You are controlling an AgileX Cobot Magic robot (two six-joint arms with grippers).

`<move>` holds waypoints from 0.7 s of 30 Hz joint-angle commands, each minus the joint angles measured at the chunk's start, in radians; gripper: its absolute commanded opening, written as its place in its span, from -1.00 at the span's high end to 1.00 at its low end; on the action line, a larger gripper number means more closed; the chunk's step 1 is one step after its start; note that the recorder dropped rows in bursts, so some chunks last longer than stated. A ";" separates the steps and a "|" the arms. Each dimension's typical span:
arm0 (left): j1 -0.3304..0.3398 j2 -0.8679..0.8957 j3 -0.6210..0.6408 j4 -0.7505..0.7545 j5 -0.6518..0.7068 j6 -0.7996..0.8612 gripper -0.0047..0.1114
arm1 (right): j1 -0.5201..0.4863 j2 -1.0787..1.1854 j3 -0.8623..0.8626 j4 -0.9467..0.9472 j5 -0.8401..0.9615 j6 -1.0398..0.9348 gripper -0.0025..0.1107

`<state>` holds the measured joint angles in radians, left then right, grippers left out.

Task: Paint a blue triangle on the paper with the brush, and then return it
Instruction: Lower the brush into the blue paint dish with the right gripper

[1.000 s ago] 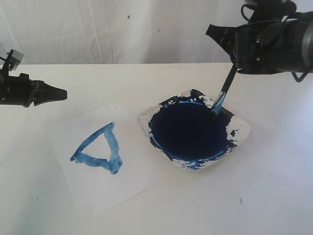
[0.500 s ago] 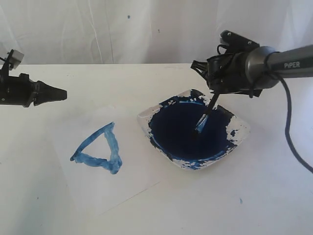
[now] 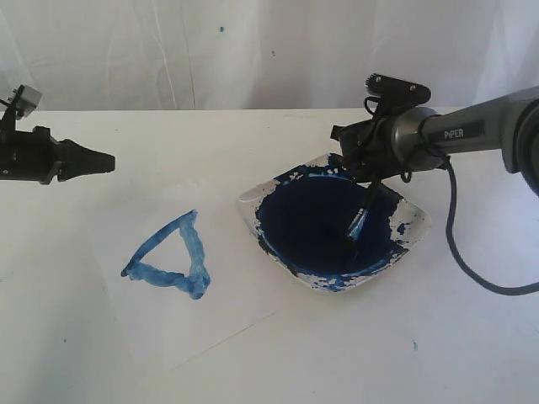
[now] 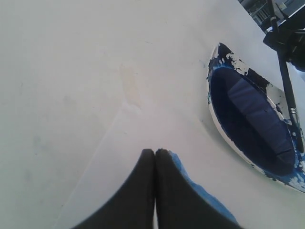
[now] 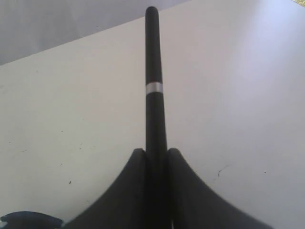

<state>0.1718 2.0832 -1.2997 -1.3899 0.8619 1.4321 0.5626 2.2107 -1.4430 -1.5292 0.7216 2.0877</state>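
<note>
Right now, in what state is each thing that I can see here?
paper, lying flat, blue triangle painted on it.
brush, gripped by the handle, tip down in the dish.
dish, full of blue paint, rim smeared.
left fingers, shut, empty.
right fingers, shut on the brush.

Paper [image 3: 221,278], lower left: thin, matt white sheet with streaky blue strokes [image 3: 198,261]. Dish [image 3: 418,220], centre right: smooth white rim, dark liquid paint [image 3: 316,227]. Brush [image 5: 153,57]: smooth black handle, bright silvery metal-like band. Table [image 3: 472,337]: matt white. Backdrop [image 3: 126,50]: creased white cloth.
</note>
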 commanded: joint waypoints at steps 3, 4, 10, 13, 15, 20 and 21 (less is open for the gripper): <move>0.003 0.000 -0.004 -0.011 0.009 0.007 0.92 | -0.028 0.006 -0.004 -0.022 -0.008 0.004 0.96; 0.003 0.000 -0.004 -0.011 0.009 0.007 0.92 | -0.031 0.006 -0.004 -0.022 -0.010 0.004 0.96; 0.003 0.000 -0.004 -0.011 0.005 0.007 0.92 | -0.041 0.016 -0.004 -0.022 -0.013 0.004 0.96; 0.003 0.000 -0.004 -0.011 0.002 0.007 0.92 | -0.042 0.033 -0.011 -0.027 -0.013 0.004 0.96; 0.003 0.000 -0.004 -0.011 0.002 0.007 0.92 | -0.042 0.048 -0.022 -0.027 -0.015 0.004 0.96; 0.003 0.000 -0.004 -0.011 0.002 0.012 0.92 | -0.042 0.059 -0.025 -0.029 -0.037 0.004 0.96; 0.003 0.000 -0.004 -0.011 0.002 0.012 0.92 | -0.042 0.061 -0.025 -0.035 -0.033 0.004 0.96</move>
<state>0.1718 2.0832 -1.2997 -1.3899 0.8556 1.4337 0.5281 2.2690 -1.4627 -1.5457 0.6840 2.0877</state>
